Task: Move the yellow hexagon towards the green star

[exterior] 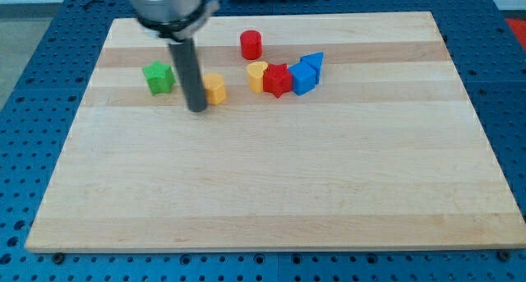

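A: Position of the end effector?

B: Plain dark rod (187, 68), no jaws, so nothing to spread, press together or pinch. Lower end, my tip (197, 109), down on the worktop (263, 191), in the gap between green star (158, 77) and yellow hexagon (215, 88). Just beside the hexagon's left edge, possibly touching; hard to tell, with the rod hiding that edge.

A: And the hexagon itself?

B: Far left part of the worktop, right of the star, near it but apart. Not yet against it.

A: Why there, on the left of it?

B: Hard to say. Probably the wrong side for the job: a push from here likely to send the hexagon right, away from the star. Better from the hexagon's right side, then a push left. Room enough on that side, the gap to the yellow heart (257, 75) being open.

A: Count?

B: Seven blocks. Two yellow: hexagon and heart. Two red: cylinder (251, 44) farthest back, red star (278, 80) against the heart. Two blue: cube (302, 79) touching the red star, triangle (313, 62) just behind the cube. One green: the star. One rod.

A: Risk?

B: Heart and red star close by on the right; easy to nudge on the way round.
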